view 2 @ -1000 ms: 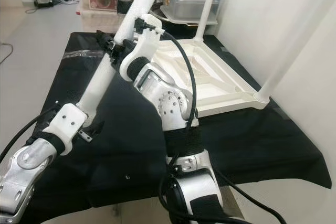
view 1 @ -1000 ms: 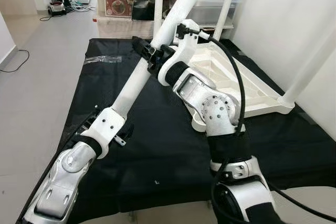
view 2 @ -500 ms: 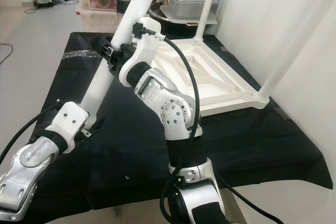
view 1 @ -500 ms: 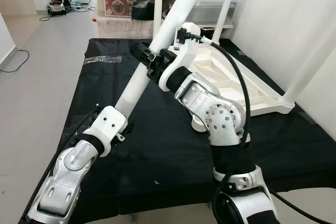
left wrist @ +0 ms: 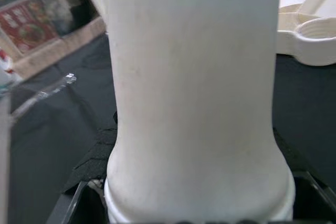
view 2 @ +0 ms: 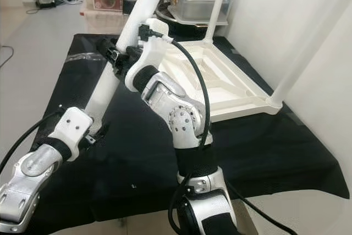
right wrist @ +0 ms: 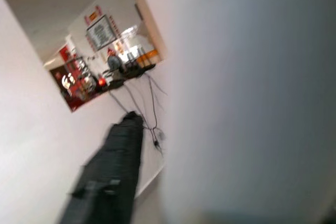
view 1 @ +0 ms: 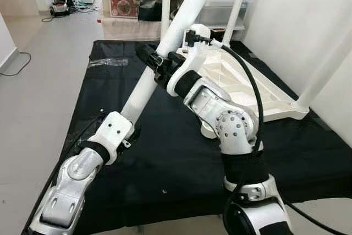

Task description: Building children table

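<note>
Left pincer clamps the white leg (view 1: 159, 63) at its low end, right pincer (view 1: 151, 60) open higher up, beside upturned tabletop (view 1: 258, 94).

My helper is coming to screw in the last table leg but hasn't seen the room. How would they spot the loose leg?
On the black mat lies the upside-down white tabletop, with thin legs already standing up from its corners. The loose leg is the thick white tube slanting across the mat before it. Unlike the upright ones, it is tilted and held by the left gripper low down, with the right gripper open higher up.
</note>
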Tool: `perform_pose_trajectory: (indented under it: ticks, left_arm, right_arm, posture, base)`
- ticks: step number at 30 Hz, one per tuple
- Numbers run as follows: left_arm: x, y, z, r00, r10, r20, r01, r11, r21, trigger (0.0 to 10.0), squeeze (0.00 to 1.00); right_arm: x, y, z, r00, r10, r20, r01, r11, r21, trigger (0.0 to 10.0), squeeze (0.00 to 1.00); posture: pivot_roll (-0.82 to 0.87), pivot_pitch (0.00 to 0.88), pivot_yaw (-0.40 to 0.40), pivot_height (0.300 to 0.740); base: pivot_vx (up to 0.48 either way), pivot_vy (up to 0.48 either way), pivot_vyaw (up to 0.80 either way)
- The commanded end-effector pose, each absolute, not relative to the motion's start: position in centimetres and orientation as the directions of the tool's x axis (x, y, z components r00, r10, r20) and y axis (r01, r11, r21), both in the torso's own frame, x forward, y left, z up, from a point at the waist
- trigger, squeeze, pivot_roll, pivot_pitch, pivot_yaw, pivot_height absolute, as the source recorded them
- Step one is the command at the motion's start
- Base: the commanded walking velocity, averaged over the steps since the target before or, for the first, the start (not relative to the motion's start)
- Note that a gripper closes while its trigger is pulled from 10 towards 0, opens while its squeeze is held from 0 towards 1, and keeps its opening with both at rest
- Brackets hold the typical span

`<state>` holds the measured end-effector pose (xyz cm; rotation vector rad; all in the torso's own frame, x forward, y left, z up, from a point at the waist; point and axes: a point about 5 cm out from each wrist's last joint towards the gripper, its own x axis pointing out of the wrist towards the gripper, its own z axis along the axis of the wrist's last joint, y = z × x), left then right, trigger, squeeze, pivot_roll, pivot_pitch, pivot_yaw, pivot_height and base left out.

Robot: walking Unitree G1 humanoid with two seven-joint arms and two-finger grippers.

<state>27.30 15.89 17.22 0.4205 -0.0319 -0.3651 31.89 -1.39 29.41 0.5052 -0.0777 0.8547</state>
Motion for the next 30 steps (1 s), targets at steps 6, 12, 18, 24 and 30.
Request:
perform_pose_trajectory:
  ticks: [6,12,18,24,30]
  left_arm:
    - [26.4,14.9,17.7,0.898,-0.439,-0.032,0.416,0.823,0.387,10.0,0.00]
    - [24.0,13.0,17.7,0.781,-0.621,-0.066,0.598,0.713,0.365,10.0,0.00]
    - [22.0,12.4,17.5,0.689,-0.717,-0.106,0.705,0.629,0.328,10.0,0.00]
    - [20.6,12.2,16.9,0.619,-0.770,-0.155,0.774,0.564,0.286,10.0,0.00]
    - [19.6,12.8,16.3,0.571,-0.790,-0.223,0.817,0.519,0.253,10.0,0.00]
  right_arm:
    - [31.6,-2.0,29.1,0.577,0.739,0.348,-0.808,0.453,0.378,10.0,0.00]
    - [30.2,-2.9,28.8,0.342,0.811,0.475,-0.927,0.207,0.313,10.0,0.00]
    - [29.1,-3.6,28.2,0.184,0.841,0.509,-0.964,0.053,0.261,10.0,0.00]
    - [28.0,-3.7,27.1,0.065,0.868,0.492,-0.979,-0.041,0.201,10.0,0.00]
    - [27.5,-4.2,26.2,-0.031,0.888,0.458,-0.984,-0.106,0.140,10.0,0.00]
  posture:
    - [0.09,0.000,-0.094,0.740]
    - [0.13,0.000,-0.102,0.740]
    - [0.14,0.000,-0.101,0.740]
    - [0.14,0.000,-0.098,0.740]
    - [0.15,0.000,-0.092,0.740]
  base:
    - [0.000,0.000,0.00]
    - [0.000,0.000,0.00]
    - [0.000,0.000,0.00]
    - [0.000,0.000,0.00]
    - [0.000,0.000,0.00]
